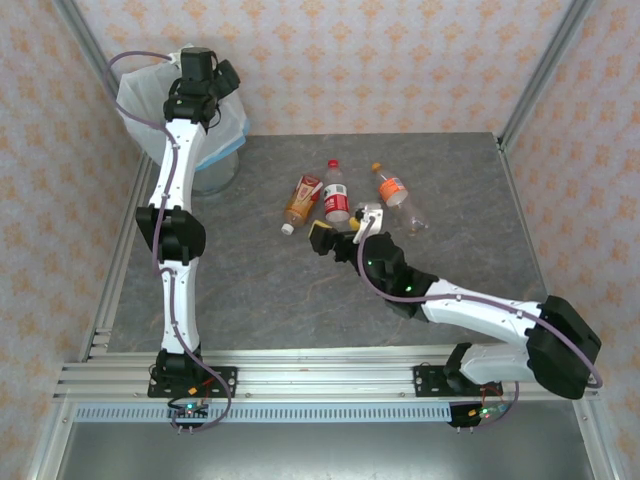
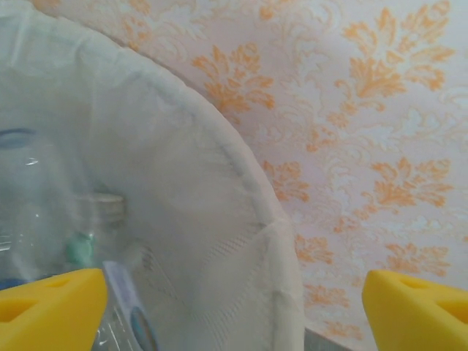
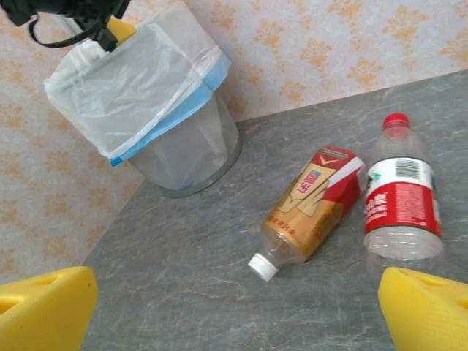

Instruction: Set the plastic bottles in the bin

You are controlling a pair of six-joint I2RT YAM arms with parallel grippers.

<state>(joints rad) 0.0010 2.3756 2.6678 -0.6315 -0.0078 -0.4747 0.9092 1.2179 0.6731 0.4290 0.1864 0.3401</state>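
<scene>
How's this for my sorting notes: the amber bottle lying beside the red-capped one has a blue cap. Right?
No: the amber bottle lying beside the red-capped one has a white cap, as the right wrist view shows.

All 3 feeds come to me bright and evenly lit. The light is soft and diffuse, and I can't tell its source. From overhead, the grey table (image 1: 260, 300) carries only faint, short shadows under the arms (image 1: 175, 230) and beside the bottles (image 1: 337, 203), with no glare. On the left wrist feed the white bag (image 2: 197, 219) sits close, pale and soft. The yellow fingertips (image 2: 44, 311) of the left gripper (image 2: 232, 314) are blurred, and the wallpaper (image 2: 380, 110) is a little sharper. On the right wrist feed the bin (image 3: 186, 157) and bottles are crisp, with small highlights on clear plastic, while the right gripper (image 3: 234, 314) is out of focus at its fingertips (image 3: 40, 311).
</scene>
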